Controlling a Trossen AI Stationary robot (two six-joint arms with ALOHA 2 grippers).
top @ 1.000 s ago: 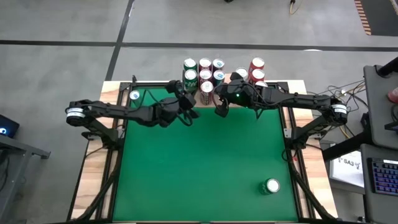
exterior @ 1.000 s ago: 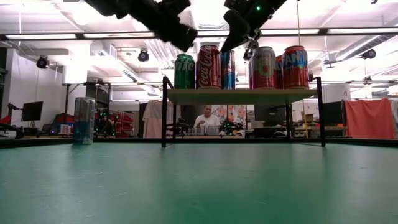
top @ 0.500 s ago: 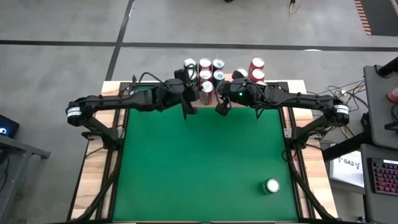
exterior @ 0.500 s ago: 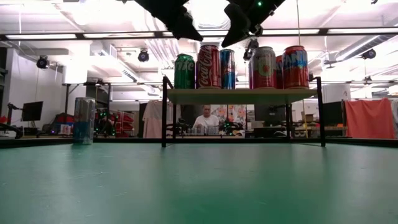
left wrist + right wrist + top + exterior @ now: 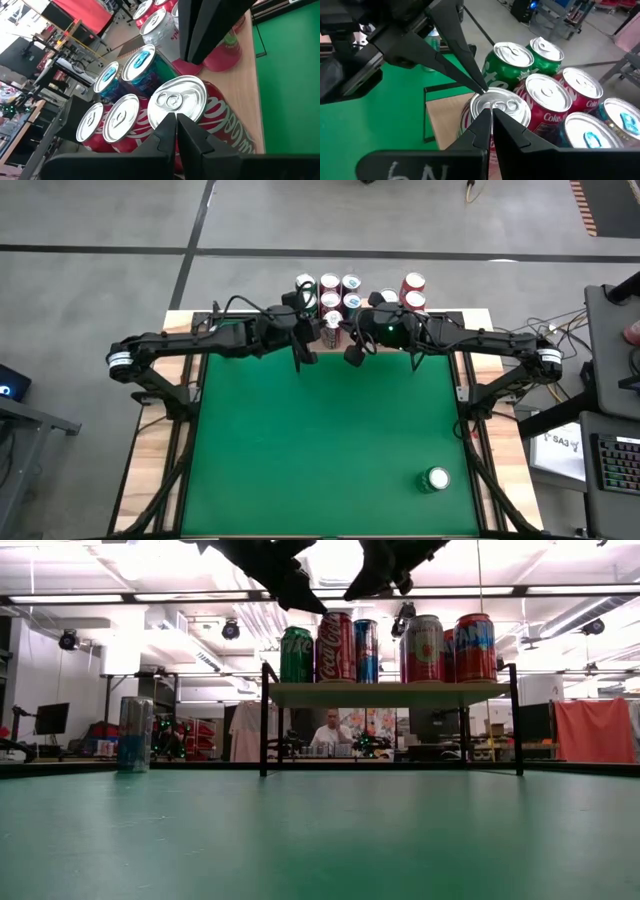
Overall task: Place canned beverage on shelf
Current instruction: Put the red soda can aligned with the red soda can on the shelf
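Note:
The shelf (image 5: 390, 693), a light wooden board on thin black legs, stands at the table's far edge and carries several upright cans. The front can is a red cola can (image 5: 336, 645), standing on its base. My left gripper (image 5: 308, 606) is shut, with its tip by the cola can's top rim (image 5: 485, 95) on the left. My right gripper (image 5: 352, 595) is also shut and hangs a little above that can's top (image 5: 500, 106), on the right, touching nothing. Both point slantwise down at the can. My left gripper has its shut tip at the near-left rim of the cola can's top (image 5: 170, 107), slanting down from the table's left. I cannot tell whether it touches the rim or hangs just above it. The can stands upright on the shelf.
A tall blue can (image 5: 134, 734) stands on the green table at the far left, beside the shelf. Another can (image 5: 436, 479) lies or stands near the table's near right corner. People and workbenches show in the room beyond.
My left gripper has stayed near the shelf, turning until its tip is at the cola can's top. My right gripper has tipped its fingertips up a little above the same can. The cans have kept their places.

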